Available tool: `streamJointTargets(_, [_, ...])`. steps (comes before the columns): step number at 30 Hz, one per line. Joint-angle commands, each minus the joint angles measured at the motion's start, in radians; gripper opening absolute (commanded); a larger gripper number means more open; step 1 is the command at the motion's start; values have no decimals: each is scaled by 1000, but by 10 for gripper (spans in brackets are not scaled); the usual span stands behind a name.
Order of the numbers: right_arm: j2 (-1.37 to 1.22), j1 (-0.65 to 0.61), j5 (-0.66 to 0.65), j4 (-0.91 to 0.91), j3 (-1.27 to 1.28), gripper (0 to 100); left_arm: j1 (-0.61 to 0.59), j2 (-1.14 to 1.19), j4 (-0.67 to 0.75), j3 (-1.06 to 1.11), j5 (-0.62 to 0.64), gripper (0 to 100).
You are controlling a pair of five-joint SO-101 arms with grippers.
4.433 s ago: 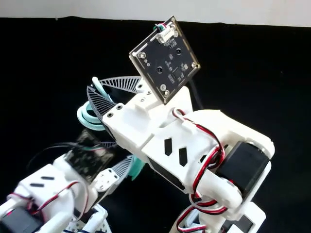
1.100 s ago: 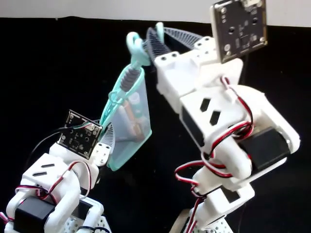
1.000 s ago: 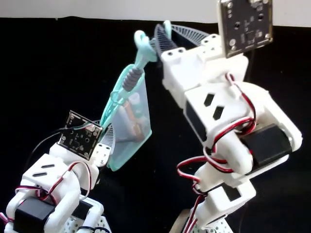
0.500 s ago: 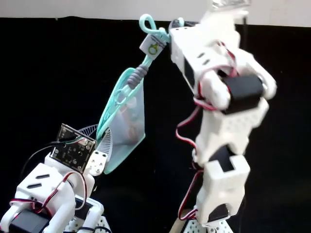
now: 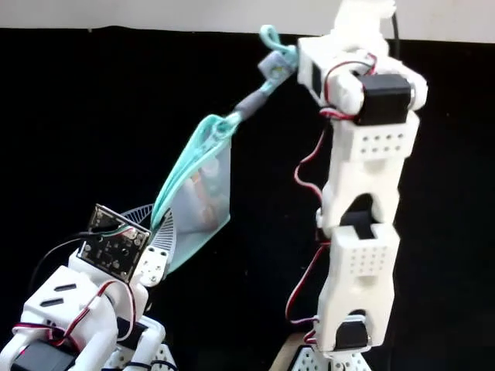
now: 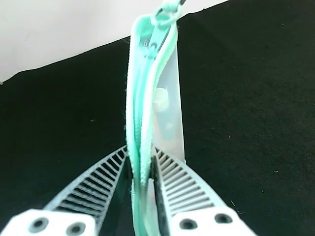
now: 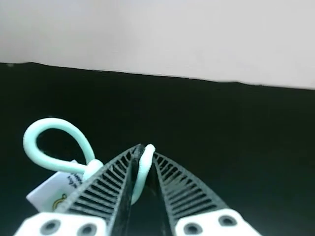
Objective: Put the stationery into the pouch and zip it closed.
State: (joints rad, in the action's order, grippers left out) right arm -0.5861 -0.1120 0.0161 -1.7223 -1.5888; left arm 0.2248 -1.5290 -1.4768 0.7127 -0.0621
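Observation:
A translucent mint pouch (image 5: 203,193) hangs stretched on a slant between the two arms in the high view. Stationery (image 5: 204,195) shows faintly through its wall. My left gripper (image 5: 164,230) is shut on the pouch's lower end, its fingers (image 6: 177,182) clamping the zip edge (image 6: 142,147). The zip's two sides lie together, with the slider (image 6: 162,14) at the pouch's far end. My right gripper (image 7: 140,172) is shut on the mint pull cord (image 7: 143,164), high at the back (image 5: 292,56). The cord's loop (image 7: 54,140) and white tag (image 7: 51,194) hang beside it.
The black table cloth (image 5: 93,116) runs back to a white wall (image 5: 155,11). The right arm's column (image 5: 360,232) stands tall right of the pouch. The left arm's wrist camera board (image 5: 114,247) sits low at the front left.
The right arm has straightened up and swung back to the right, drawing the cord with it. The pouch, lifted from low, now hangs taut. The left gripper kept its hold.

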Motion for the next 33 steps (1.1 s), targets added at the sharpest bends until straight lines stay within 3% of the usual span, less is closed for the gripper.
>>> streamJointTargets(1, [-45, 90, 11, 41, -24, 5, -19, -8, -14, -2, -8, 6])
streamJointTargets(10, [-220, 165, 11, 134, -24, 5, -19, -8, -14, -2, -8, 6])
streamJointTargets(17, [-278, 130, 12, 116, -24, 17, -19, -8, -14, -1, -8, 6])
streamJointTargets(25, [-280, 54, 12, -4, -24, 302, -19, -8, -12, -1, -8, 6])
streamJointTargets(33, [-280, 44, 11, -8, -19, 306, -19, 1, 38, -7, -8, 6])
